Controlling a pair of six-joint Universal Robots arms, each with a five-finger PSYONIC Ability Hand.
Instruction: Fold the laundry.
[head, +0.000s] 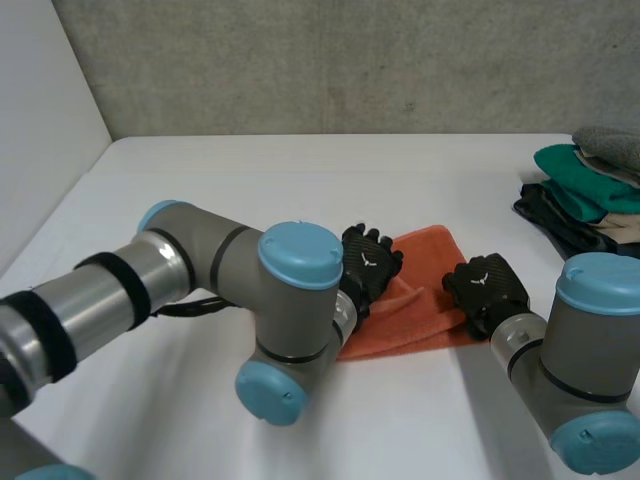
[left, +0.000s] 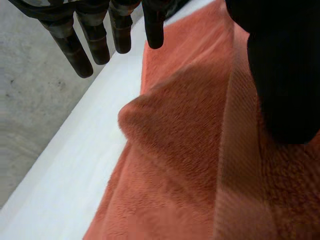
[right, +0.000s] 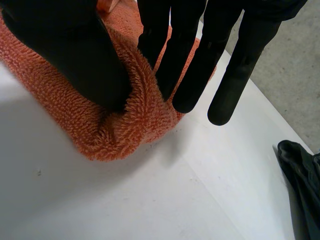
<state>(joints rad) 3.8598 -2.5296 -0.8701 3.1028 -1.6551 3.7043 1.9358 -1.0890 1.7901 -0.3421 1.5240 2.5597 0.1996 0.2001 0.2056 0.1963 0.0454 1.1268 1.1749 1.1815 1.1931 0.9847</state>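
Head view: the orange towel (head: 420, 300) lies rumpled at centre-right of the white table (head: 300, 190), with the left hand (head: 368, 265) on its left edge and the right hand (head: 487, 285) at its right edge. A clothes pile (head: 590, 190) sits at far right.

Left wrist view: the fingers (left: 95, 45) are straight, reaching past the towel's edge and gripping nothing.

Right wrist view: thumb and fingers (right: 150, 45) pinch a ridge of towel between them.

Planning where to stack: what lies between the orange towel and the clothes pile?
Bare white table separates orange towel from clothes pile, per head view.
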